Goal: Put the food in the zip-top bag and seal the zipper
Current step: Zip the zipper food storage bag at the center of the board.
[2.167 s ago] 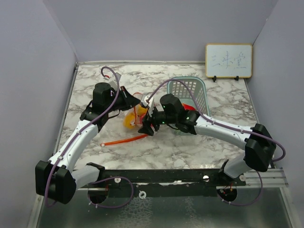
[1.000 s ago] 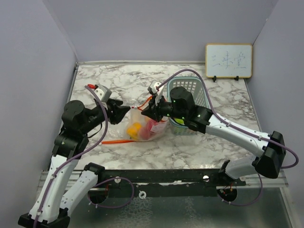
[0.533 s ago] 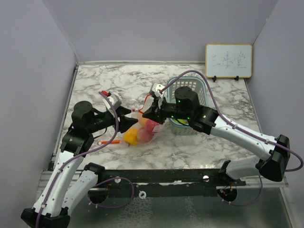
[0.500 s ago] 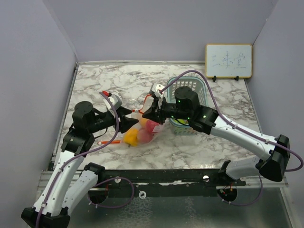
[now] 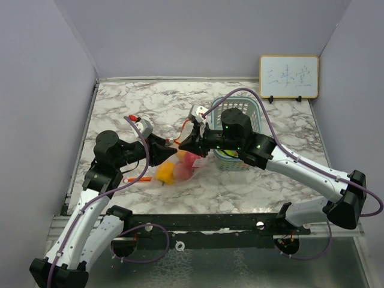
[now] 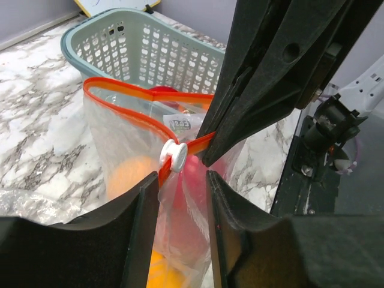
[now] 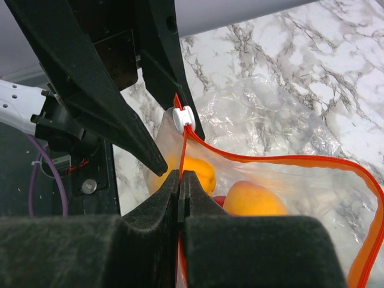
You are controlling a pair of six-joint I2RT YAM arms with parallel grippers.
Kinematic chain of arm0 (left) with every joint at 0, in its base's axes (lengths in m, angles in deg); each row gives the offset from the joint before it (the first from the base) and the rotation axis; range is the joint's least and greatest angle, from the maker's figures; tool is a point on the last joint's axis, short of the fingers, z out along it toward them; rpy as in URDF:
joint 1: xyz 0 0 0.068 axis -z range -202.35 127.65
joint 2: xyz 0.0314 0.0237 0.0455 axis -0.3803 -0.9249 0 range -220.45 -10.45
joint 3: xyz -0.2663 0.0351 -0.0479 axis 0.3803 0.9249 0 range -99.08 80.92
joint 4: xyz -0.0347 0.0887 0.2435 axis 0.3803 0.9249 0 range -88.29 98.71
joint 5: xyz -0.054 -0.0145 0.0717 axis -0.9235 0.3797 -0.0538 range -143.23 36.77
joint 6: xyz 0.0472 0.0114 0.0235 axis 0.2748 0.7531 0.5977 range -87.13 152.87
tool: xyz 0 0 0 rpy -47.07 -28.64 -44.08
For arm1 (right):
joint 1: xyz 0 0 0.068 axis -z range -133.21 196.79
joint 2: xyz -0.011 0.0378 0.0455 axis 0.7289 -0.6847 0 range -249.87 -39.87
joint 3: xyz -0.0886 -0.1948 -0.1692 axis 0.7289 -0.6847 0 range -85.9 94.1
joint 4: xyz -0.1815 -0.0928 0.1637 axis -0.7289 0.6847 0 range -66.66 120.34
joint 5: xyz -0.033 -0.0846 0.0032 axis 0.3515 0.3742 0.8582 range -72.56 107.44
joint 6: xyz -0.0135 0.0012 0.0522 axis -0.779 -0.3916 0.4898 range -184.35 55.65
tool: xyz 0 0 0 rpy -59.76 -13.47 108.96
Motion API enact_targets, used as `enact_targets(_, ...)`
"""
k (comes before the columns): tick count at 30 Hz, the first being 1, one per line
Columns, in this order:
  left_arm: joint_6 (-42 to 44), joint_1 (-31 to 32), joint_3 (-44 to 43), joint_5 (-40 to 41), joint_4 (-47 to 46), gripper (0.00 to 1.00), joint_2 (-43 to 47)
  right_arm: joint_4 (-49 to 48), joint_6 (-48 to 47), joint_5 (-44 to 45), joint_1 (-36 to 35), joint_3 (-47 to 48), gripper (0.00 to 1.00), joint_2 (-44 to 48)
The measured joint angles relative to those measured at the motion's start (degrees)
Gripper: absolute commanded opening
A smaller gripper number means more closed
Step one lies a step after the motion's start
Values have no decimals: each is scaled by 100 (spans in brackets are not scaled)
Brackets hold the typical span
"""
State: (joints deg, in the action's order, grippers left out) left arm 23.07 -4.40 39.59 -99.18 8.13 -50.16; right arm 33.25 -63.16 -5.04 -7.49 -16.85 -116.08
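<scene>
Since half a second ago the left gripper [image 5: 163, 150] has edged toward the right gripper [image 5: 188, 144]. The zip-top bag [image 5: 175, 169] is held up between them, beside the teal basket [image 5: 252, 114], with the toy food [image 5: 165, 174] inside. Sealing is in hand. The right fingers pinch the zipper [image 7: 270, 159]; the left ones stand spread astride it under the white slider [image 6: 176, 155]. Next, I judge, they must clamp there and run along the open mouth.
</scene>
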Motion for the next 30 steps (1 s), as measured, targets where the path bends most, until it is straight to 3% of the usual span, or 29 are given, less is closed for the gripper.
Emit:
enact_targets(2, -125, 0, 28, -96, -208, 5, -2, 0, 0, -7, 0, 0, 1, -2)
enact_targets(3, -205, 0, 61, -162, -306, 0, -4, 0, 0, -9, 0, 0, 1, -2)
enact_targets(11, -354, -37, 105, -728, -498, 0, -372, 166, 0, -4, 0, 0, 2, -2)
enact_targets(16, -289, -31, 105, -721, -280, 0, -289, 234, -66, 39, 0, 0, 33, 4)
enact_targets(18, -205, -24, 85, -627, -37, 0, -225, 225, -155, 90, 0, 0, 41, 52)
enact_targets(24, 83, -22, -114, -391, 608, 0, -94, -114, -688, 59, 0, -114, 43, 592)
enact_targets(30, 179, -22, -197, -417, 787, 0, -48, -505, -1172, -905, 0, 81, 49, 374)
